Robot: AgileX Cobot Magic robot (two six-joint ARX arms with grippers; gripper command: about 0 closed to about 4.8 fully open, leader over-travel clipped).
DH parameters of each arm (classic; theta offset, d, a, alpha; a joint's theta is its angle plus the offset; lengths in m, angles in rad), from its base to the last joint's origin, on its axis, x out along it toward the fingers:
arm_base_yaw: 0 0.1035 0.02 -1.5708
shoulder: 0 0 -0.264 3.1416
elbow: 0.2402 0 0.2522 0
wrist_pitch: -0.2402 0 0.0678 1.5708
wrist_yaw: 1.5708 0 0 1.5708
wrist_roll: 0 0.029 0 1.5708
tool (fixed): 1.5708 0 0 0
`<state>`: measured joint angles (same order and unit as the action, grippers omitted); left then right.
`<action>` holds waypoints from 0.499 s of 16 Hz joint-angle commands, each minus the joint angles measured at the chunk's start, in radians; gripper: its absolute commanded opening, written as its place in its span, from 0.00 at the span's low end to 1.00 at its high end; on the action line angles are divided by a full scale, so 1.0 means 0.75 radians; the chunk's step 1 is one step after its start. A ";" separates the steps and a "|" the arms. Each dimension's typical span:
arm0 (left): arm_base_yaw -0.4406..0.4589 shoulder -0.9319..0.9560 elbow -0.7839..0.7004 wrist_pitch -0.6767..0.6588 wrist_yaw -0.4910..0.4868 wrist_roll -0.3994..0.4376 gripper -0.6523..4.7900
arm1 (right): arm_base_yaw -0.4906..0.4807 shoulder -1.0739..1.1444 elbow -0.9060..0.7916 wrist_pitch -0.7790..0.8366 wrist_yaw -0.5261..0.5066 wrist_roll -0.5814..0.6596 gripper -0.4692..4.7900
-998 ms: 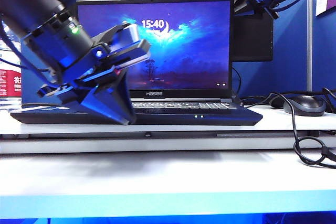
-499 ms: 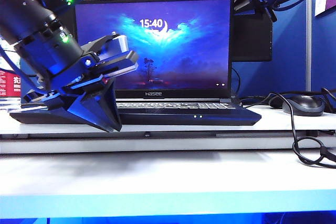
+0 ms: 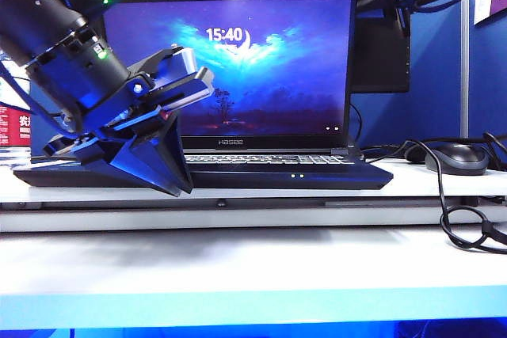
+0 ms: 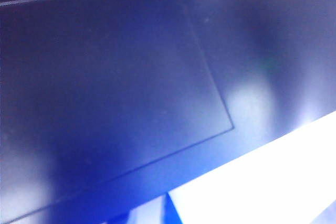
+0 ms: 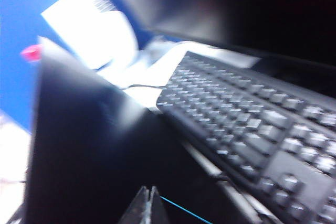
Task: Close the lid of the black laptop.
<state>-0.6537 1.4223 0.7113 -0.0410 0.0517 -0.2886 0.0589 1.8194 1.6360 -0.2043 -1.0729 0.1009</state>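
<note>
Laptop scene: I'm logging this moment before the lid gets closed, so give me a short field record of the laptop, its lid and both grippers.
laptop: black laptop lies on the white table
lid: lid upright, open, screen lit
left gripper: left gripper open, low over the laptop's front left part, holding nothing
right gripper: right gripper shut, up behind the lid's top right corner
mouse: dark mouse right of the laptop
task state: lid not yet closed
</note>
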 commanded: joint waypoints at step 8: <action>0.008 -0.008 0.015 0.138 -0.035 0.001 0.25 | 0.109 -0.035 0.005 -0.594 -0.087 -0.359 0.09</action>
<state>-0.6537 1.4227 0.7109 -0.0357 0.0525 -0.2890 0.1223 1.7992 1.6379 -0.5808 -1.1450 -0.1070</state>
